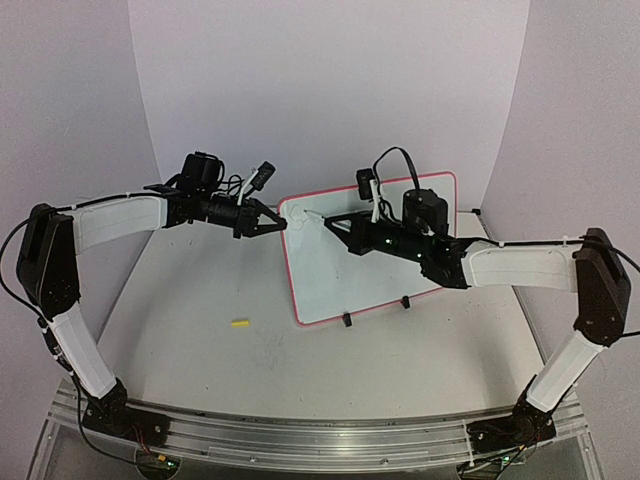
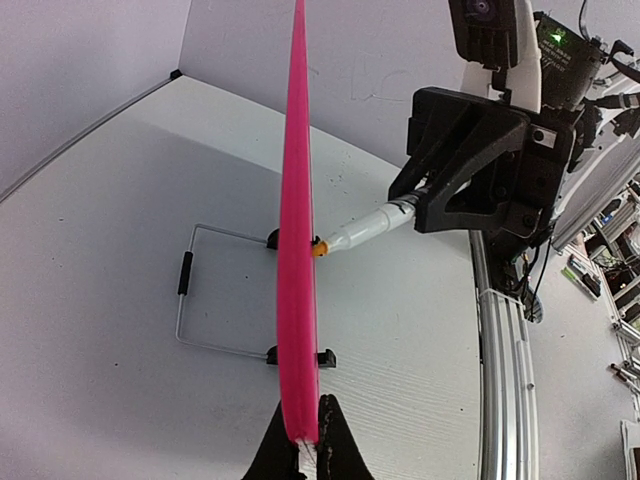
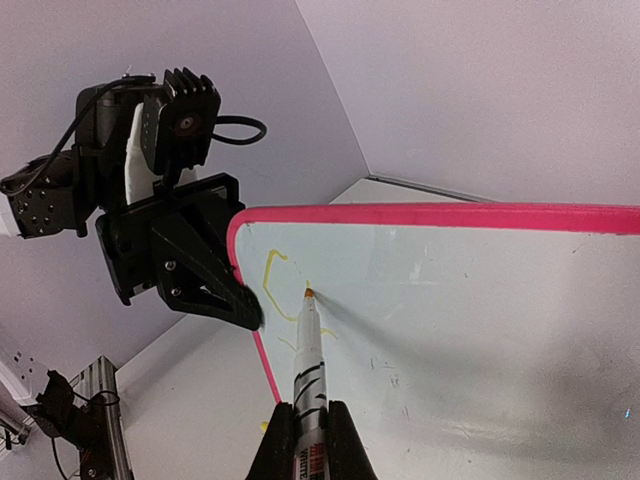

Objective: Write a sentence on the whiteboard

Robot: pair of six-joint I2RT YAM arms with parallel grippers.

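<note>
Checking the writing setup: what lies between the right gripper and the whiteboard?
A white marker clamped in the right gripper spans it, yellow tip on the whiteboard, clearest in the right wrist view.

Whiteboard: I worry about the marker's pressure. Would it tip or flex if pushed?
Probably stiff: the whiteboard shows a straight rim under the marker tip. Likely tippy: it stands propped on a thin wire stand, and the left gripper clamps its edge, seemingly to steady it. Probably light, being so thin.

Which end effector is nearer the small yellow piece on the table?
Left. The left end effector grips the whiteboard rim beyond the yellow piece; the right end effector, holding a marker, sits farther right.
</note>
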